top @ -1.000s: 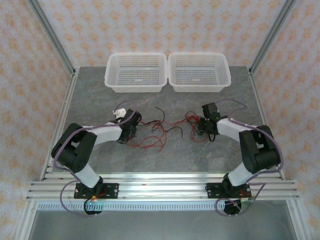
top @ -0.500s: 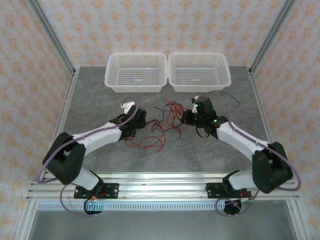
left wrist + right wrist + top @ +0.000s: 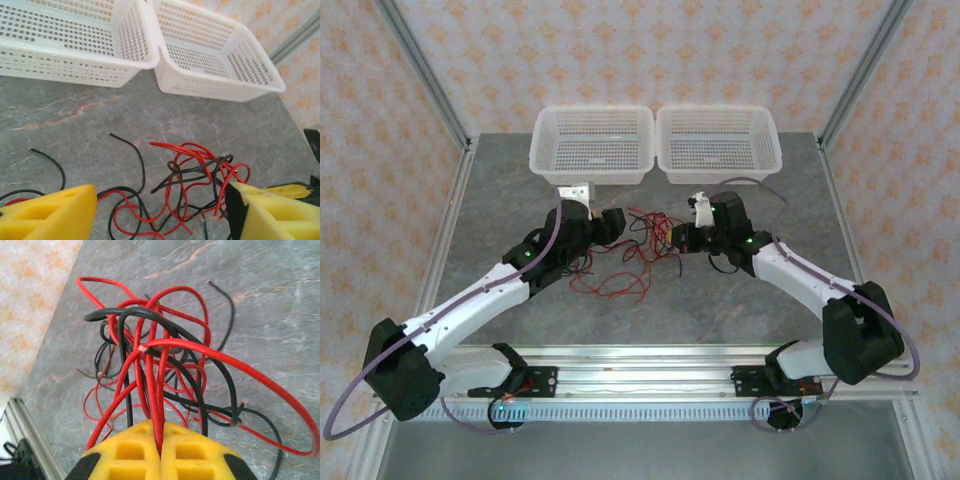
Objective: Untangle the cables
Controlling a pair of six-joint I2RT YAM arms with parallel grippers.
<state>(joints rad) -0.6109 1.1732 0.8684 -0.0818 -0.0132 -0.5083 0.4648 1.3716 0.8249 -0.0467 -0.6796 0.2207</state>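
The cables are a tangle of thin red and black wires in the middle of the table. My right gripper is at the tangle's right side. It is shut on red strands, and the bunch fans out in front of it, lifted off the table. My left gripper is at the tangle's left side. In the left wrist view it stands open, its yellow fingers wide apart with the tangle between and ahead of them, nothing gripped. Loose red loops lie nearer me.
Two white mesh baskets stand side by side at the far edge, close behind the tangle; the left wrist view shows them too. Aluminium frame rails border the grey table.
The left arm has stretched forward and right to the tangle, its jaws a bit wider. The right gripper has moved left and away from me, dragging the cables with it.
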